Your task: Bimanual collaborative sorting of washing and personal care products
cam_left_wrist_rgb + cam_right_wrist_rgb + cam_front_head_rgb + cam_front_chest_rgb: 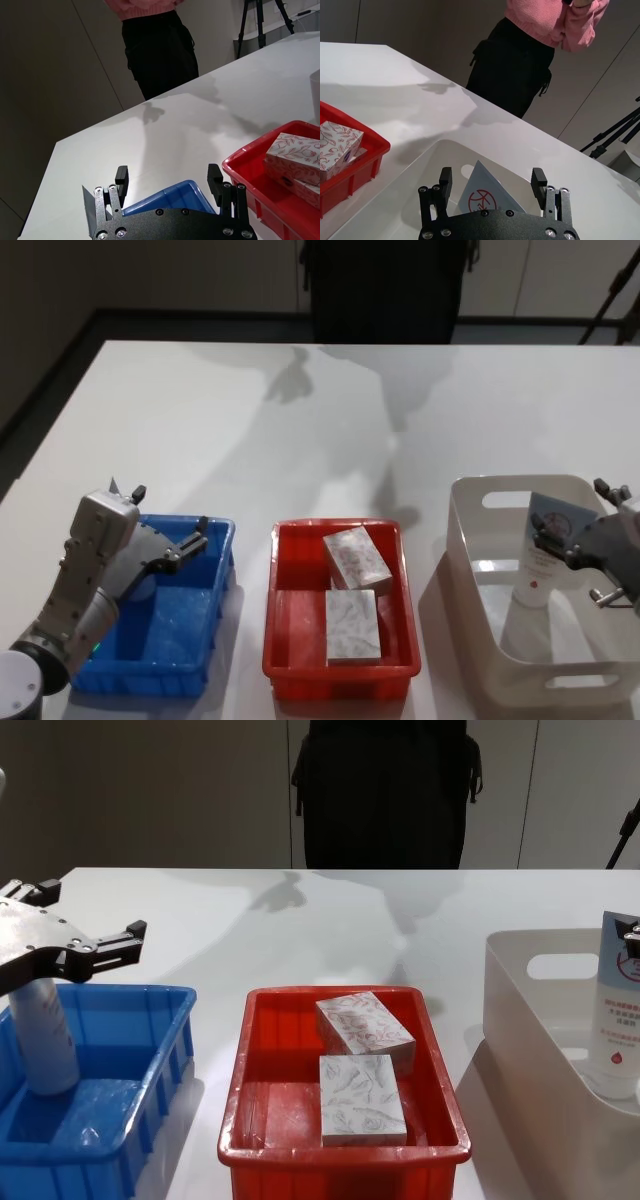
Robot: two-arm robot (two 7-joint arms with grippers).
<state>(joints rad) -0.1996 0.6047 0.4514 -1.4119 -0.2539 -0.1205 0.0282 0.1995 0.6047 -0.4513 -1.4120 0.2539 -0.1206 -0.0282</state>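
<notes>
The pale-blue tube (546,550) stands upright, cap down, in the white basket (480,540), its long axis vertical, directly ahead of the right gripper (492,181) and between its spread fingers, not yet pinched; the right arm is clearly nearer. Across the table, the left gripper (85,925) hovers with fingers apart just above a whitish bottle (45,1035) standing in the blue bin (150,1060). Between them, the red bin (260,1050) holds two patterned boxes (362,1025).

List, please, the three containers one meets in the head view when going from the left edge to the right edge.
Blue bin → red bin → white basket.
</notes>
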